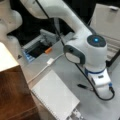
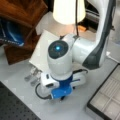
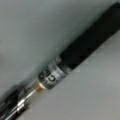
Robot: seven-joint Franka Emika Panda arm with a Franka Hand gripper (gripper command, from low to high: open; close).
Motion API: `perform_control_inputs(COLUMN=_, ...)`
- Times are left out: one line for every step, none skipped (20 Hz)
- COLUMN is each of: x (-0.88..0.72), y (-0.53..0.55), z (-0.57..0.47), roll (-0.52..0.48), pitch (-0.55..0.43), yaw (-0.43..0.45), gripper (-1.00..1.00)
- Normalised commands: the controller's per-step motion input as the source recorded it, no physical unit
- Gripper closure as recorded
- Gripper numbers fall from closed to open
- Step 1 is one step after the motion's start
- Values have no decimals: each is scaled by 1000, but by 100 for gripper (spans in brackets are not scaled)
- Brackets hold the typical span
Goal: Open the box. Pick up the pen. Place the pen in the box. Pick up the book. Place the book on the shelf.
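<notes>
Pen (image 3: 75,57): your wrist view shows it lying on the grey table (image 3: 37,30), running diagonally from lower left to upper right; black barrel at the upper right, pale printed band mid-length, clear section at the lower left. In a front view one dark end (image 1: 82,86) shows on the table, just left of the wrist housing

Gripper (image 2: 62,96): you have it lowered over the pen, close to the table surface; the blue-trimmed hand body shows in both front views, but the fingers are hidden beneath it, so whether they are apart, together or clamped on the pen cannot be told

Box (image 2: 106,96): at a front view's lower right, lid raised out of sight, pale grey interior exposed within a dark rim; no pen visible in the part shown

Book (image 1: 55,97): flat on the table beside the shelf, pale cover up, also visible behind the arm in a front view (image 2: 43,47)

Shelf (image 1: 12,90): brown wooden unit at a front view's left, pale top; the book is not on it

Tray (image 1: 37,50): dark, behind the book, holding blue items

Cable (image 1: 43,68): white, lying across the table between tray and book
</notes>
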Motion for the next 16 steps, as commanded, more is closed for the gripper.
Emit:
perform_control_inputs(x=124, y=5, z=-26, roll=-58, pitch=162, yaw=17, gripper=-100)
perform_control_inputs(x=123, y=5, z=-32, roll=-57, pitch=158, yaw=18, gripper=-100)
perform_control_inputs(x=126, y=5, z=-32, roll=-57, pitch=153, yaw=18, gripper=-100)
perform_control_inputs(x=131, y=5, z=-26, roll=-57, pitch=149, yaw=18, gripper=-100)
perform_control_inputs(x=136, y=5, z=-18, roll=-57, pitch=144, yaw=18, gripper=-100)
perform_control_inputs(x=138, y=6, z=-19, roll=-63, pitch=130, yaw=6, gripper=-100)
perform_control_inputs(x=139, y=6, z=-23, roll=-66, pitch=114, yaw=0, gripper=-100)
perform_control_inputs(x=134, y=1, z=-25, roll=-66, pitch=106, yaw=-2, gripper=-100)
perform_control_inputs(x=123, y=-6, z=-25, roll=-64, pitch=103, yaw=-2, gripper=-100)
perform_control_inputs(x=108, y=-12, z=-20, roll=-66, pitch=99, yaw=-3, gripper=-100)
perform_control_inputs(x=91, y=-13, z=-16, roll=-72, pitch=90, yaw=-5, gripper=-100)
perform_control_inputs(x=76, y=-10, z=-14, roll=-79, pitch=79, yaw=-9, gripper=-100)
perform_control_inputs(x=70, y=-6, z=-18, roll=-89, pitch=58, yaw=-14, gripper=-100)
perform_control_inputs(x=66, y=0, z=-32, roll=-96, pitch=39, yaw=-15, gripper=-100)
perform_control_inputs(x=64, y=4, z=-38, roll=-98, pitch=34, yaw=-15, gripper=-100)
perform_control_inputs(x=61, y=7, z=-53, roll=-96, pitch=28, yaw=-14, gripper=-100)
